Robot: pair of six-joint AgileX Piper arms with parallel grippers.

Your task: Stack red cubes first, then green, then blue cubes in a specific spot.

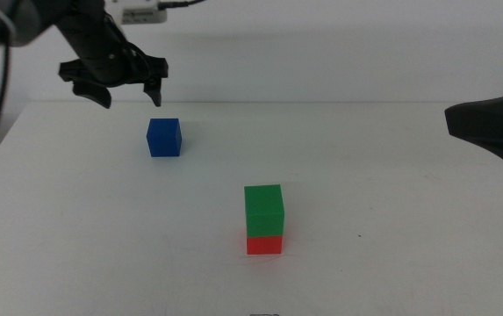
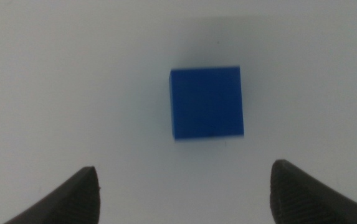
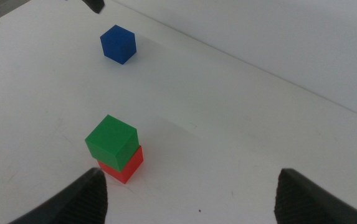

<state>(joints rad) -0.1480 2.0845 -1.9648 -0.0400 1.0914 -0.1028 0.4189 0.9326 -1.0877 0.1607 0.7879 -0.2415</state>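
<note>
1. Your left gripper (image 1: 130,90) hangs in the air over the far-left part of the white table (image 1: 391,228), its two dark jaws spread wide and holding nothing.

2. The blue cube (image 1: 163,137) sits flat on the table just below and slightly toward 4 o'clock of that gripper in the middle view; nothing touches it.

3. In the left wrist view the blue cube (image 2: 206,102) lies ahead of the left gripper (image 2: 184,186), roughly centred on the gap, with bare tabletop between the cube and both jaw tips. The gap is plainly wider than the cube.

4. The green cube (image 1: 263,210) rests squarely on the red cube (image 1: 264,244) near the table's middle, toward 5 o'clock from the blue cube and well apart from it. Only a strip of the red cube's front face shows under the green one in the middle view.

5. Your right gripper (image 1: 492,123) waits at the picture's right edge, at about 2 o'clock from the stack and well clear of it.

6. The right wrist view shows the right gripper (image 3: 190,186) with jaws set wide and nothing between them; the green cube (image 3: 111,142) sits slightly turned on the red cube (image 3: 122,168), and the blue cube (image 3: 118,44) stands alone farther off.
</note>
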